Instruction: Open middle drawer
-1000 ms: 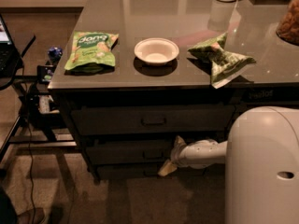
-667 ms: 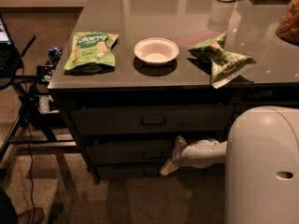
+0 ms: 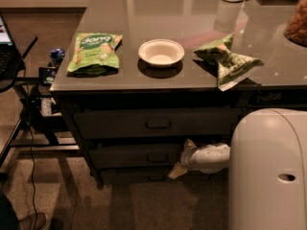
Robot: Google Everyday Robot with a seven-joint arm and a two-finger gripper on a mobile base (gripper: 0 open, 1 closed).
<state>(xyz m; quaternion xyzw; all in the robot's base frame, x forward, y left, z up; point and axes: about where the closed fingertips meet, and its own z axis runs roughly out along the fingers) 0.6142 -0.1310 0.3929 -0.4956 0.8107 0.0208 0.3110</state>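
Observation:
The middle drawer (image 3: 129, 155) is a wide dark front of medium height under the counter, and it looks closed flush with the fronts above and below it. Its small rectangular pull handle (image 3: 157, 158) sits near the centre. My gripper (image 3: 182, 158), pale and reaching in from the right, is just right of that handle at the drawer's height. Its two fingers are spread, one pointing up (image 3: 190, 144) and one down (image 3: 174, 172), open with nothing between them.
My white arm housing (image 3: 268, 171) fills the lower right. On the counter (image 3: 192, 13) lie a green snack bag (image 3: 93, 51), a white bowl (image 3: 161, 52) and a crumpled green bag (image 3: 229, 60). A stand with cables (image 3: 29, 109) is at the left.

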